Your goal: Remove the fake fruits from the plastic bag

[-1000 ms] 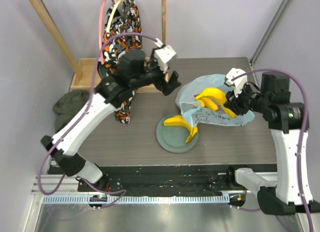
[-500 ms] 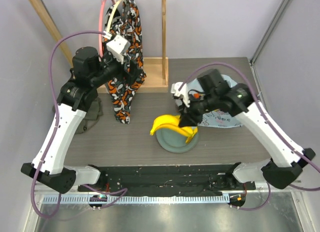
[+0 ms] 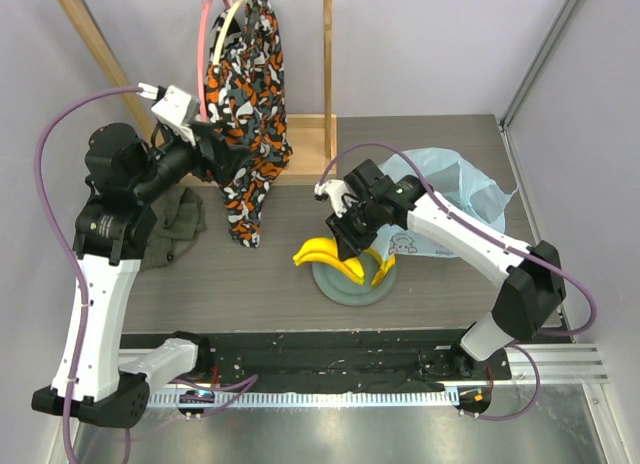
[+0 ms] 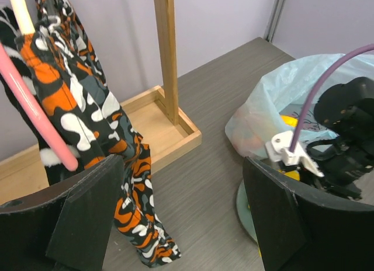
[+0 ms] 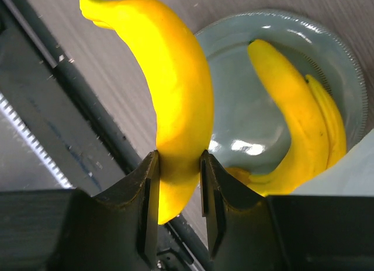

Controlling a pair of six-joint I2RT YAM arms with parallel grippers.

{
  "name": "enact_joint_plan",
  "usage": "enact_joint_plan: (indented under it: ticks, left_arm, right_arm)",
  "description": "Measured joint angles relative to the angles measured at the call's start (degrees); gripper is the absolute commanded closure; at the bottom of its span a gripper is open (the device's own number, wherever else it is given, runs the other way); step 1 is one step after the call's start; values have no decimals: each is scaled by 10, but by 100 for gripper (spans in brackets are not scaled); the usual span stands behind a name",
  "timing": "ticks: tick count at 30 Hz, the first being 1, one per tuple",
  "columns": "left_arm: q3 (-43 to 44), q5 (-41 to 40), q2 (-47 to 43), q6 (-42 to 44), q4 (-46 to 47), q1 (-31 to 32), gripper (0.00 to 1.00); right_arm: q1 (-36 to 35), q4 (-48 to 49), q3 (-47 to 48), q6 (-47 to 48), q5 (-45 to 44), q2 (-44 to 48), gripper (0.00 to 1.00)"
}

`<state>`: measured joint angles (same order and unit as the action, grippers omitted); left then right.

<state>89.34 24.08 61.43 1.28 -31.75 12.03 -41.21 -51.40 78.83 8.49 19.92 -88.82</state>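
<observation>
Bright yellow stood out against grey-green.
The banana (image 5: 175, 107) and banana bunch (image 5: 298, 142) were glossy yellow, the plate (image 5: 245, 122) grey-green, the plastic bag (image 3: 478, 187) translucent light blue, the cloth (image 3: 250, 94) patterned orange, black and white, the table (image 3: 250, 279) dark grey wood-grain.

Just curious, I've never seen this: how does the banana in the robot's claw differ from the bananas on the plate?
The held banana is clamped in the right gripper; the plate bananas lie free on the grey plate. The held banana reaches past the plate's rim; the plate bananas sit inside it. The held banana looks single and thick; the plate bananas are slimmer, side by side. Both are glossy, yellow, curved.
</observation>
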Motion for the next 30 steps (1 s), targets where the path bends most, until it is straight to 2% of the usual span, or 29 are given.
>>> enact_joint_plan:
  ticks: [7,14,24,30]
  left_arm:
    - [-34,19,-11,-24,2,-21,13]
    - [-40,30,-11,-32,3,-24,13]
    - [-47,49,4,-54,24,-24,13]
    - [-53,56,10,-59,28,-24,13]
  right_arm:
    - [-3,31,-11,-25,-45,-47,88]
    - [-3,38,-73,-43,-75,-47,89]
    - [-3,70,-104,-41,-133,-24,90]
    - [-3,88,-106,-26,-150,-24,85]
